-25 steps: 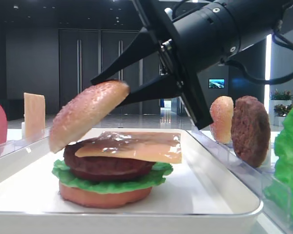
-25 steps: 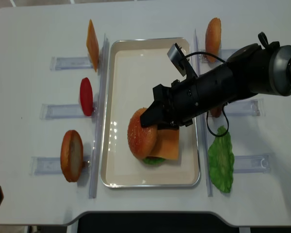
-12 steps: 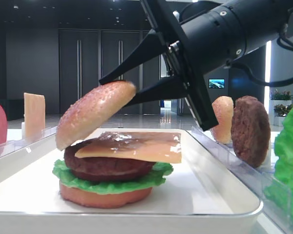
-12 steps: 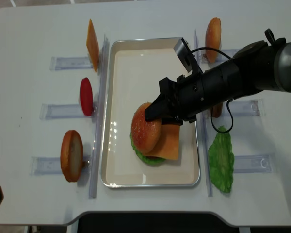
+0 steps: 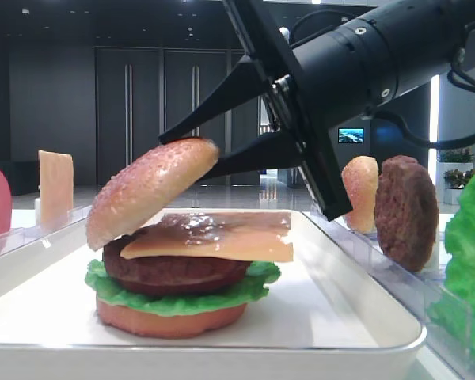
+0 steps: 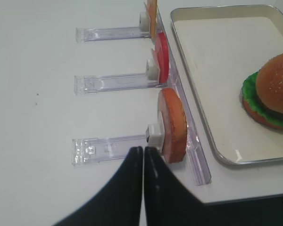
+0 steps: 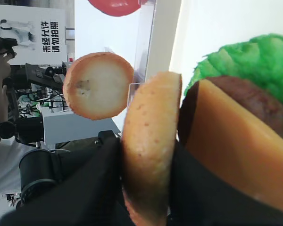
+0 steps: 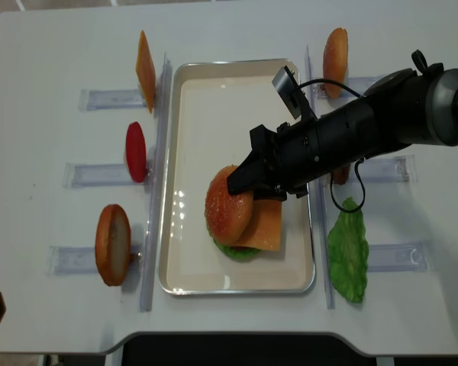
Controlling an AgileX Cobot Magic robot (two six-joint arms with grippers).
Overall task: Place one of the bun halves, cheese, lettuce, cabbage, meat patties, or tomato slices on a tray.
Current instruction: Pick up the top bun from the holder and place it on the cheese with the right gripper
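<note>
My right gripper (image 8: 240,185) is shut on a golden bun half (image 8: 227,210), pinching its edge between both black fingers (image 7: 96,183). The bun half (image 5: 150,186) hangs tilted, its low edge beside the stack on the white tray (image 8: 191,99). That stack has orange cheese (image 5: 222,237) on a dark meat patty (image 5: 174,273), green lettuce (image 5: 182,297) and a reddish bottom layer (image 5: 170,321). My left gripper (image 6: 143,149) is shut and empty, well above the table beside a racked bun half (image 6: 173,125).
Clear racks flank the tray. On the left stand a cheese slice (image 8: 145,61), a tomato slice (image 8: 136,151) and a bun half (image 8: 112,244). On the right are a bun half (image 8: 335,52), a patty (image 5: 406,212) and lettuce (image 8: 348,259).
The right gripper has carried the bun half slightly rightward, more squarely above the stack, and its grip is unchanged. The left gripper has not moved.
</note>
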